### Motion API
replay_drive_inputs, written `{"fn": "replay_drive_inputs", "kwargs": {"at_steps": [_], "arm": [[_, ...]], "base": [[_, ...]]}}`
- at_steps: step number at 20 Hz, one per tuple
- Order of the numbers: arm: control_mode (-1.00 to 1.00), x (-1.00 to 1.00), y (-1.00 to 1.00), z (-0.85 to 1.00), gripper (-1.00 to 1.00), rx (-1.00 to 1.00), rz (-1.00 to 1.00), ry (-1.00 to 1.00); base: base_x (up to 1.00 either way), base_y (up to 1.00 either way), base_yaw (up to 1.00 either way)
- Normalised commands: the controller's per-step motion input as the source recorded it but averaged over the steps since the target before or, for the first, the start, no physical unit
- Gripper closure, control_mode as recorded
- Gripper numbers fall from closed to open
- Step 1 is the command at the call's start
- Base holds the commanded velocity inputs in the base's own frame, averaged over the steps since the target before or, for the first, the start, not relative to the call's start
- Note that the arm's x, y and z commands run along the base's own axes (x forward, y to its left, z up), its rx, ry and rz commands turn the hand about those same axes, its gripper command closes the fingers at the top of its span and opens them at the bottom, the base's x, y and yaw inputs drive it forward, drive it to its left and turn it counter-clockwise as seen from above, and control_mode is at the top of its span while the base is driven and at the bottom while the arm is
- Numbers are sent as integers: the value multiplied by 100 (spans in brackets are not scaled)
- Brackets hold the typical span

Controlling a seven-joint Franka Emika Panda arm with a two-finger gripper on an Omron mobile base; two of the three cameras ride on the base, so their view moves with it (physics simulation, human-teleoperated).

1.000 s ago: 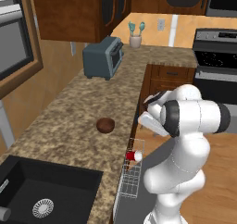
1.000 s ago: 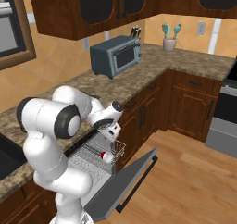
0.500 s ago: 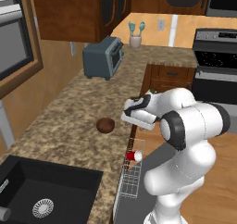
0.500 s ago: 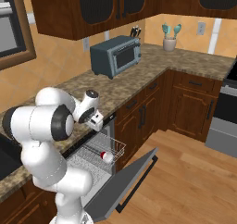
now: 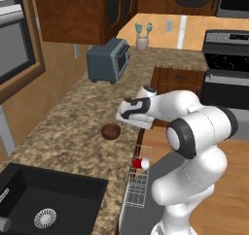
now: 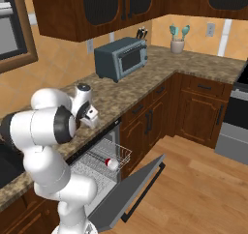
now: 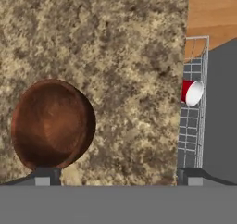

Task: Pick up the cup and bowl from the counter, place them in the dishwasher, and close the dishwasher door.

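Note:
The dark brown bowl (image 5: 111, 131) sits upright on the granite counter (image 5: 73, 132), close to its front edge. My gripper (image 5: 126, 120) hovers just right of it and above, open with nothing between its fingers. In the hand view the bowl (image 7: 52, 123) lies at the lower left, just above the left fingertip (image 7: 46, 175), while the gripper (image 7: 118, 176) looks down on bare counter (image 7: 129, 56). The red cup (image 5: 141, 163) lies on its side in the white wire rack (image 5: 138, 188) of the dishwasher. The dishwasher door (image 6: 133, 192) hangs open over the floor, with the cup (image 6: 112, 164) in the rack (image 6: 99, 161) behind it.
A grey toaster oven (image 5: 108, 60) stands further back on the counter, and a beige holder with teal utensils (image 5: 142, 37) in the corner. A black sink (image 5: 44, 205) is set in the near end. The steel range (image 5: 228, 69) stands at the right.
The arm has swung from above the dishwasher rack to over the counter, bringing the open gripper beside the bowl. The cup has stayed in the rack and the bowl has not moved.

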Motion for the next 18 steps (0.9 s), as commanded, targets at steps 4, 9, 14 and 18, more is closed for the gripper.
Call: {"fn": "replay_drive_inputs", "kwargs": {"at_steps": [4, 9, 14, 18], "arm": [[-100, -21, 13, 46, -100, -5, 0, -1], [-100, -3, 35, -11, -100, -2, 0, -1], [-100, 0, 3, -44, -100, 0, 2, -2], [-100, 20, 12, -24, -100, 0, 0, 0]], "base": [[0, 0, 0], [0, 0, 0], [0, 0, 0], [0, 0, 0]]}}
